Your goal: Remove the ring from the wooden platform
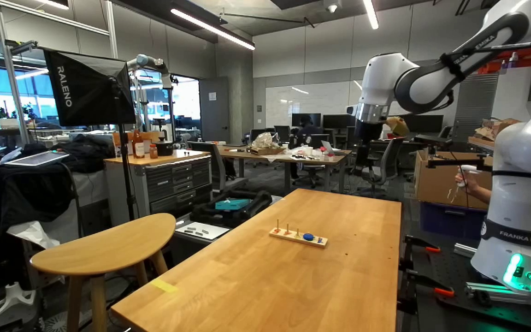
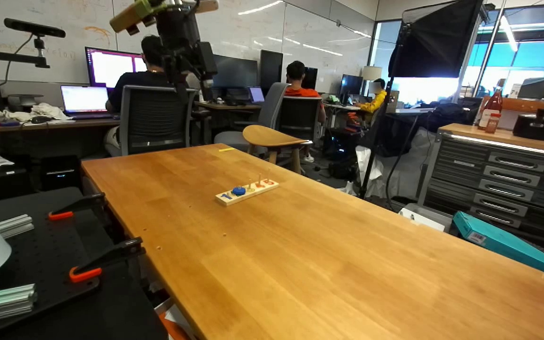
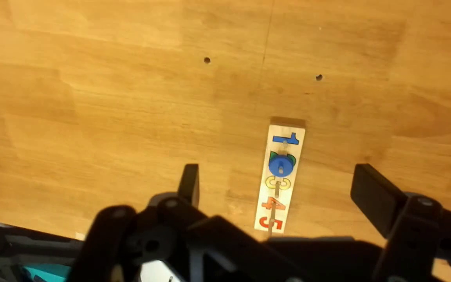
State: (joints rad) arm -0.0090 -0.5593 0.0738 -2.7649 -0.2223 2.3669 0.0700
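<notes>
The wooden platform lies on the table in both exterior views [image 1: 290,237] [image 2: 232,200]. It is a pale strip with the numbers 1 to 5 and upright pegs, clearest in the wrist view [image 3: 286,129]. One blue ring [image 3: 281,166] sits on the peg at number 2, partly covering that number; it also shows in both exterior views [image 1: 308,237] [image 2: 239,191]. My gripper [image 3: 281,190] is open and empty, its fingers wide apart on either side of the platform in the wrist view. In both exterior views the gripper [image 1: 362,157] [image 2: 192,85] is high above the table.
The long wooden table [image 1: 265,286] bears the platform; a strip of yellow tape [image 1: 164,285] is near one end. Black clamps with orange tips [image 2: 85,274] are at the robot-side edge. A wooden stool [image 1: 104,246] stands beside the table.
</notes>
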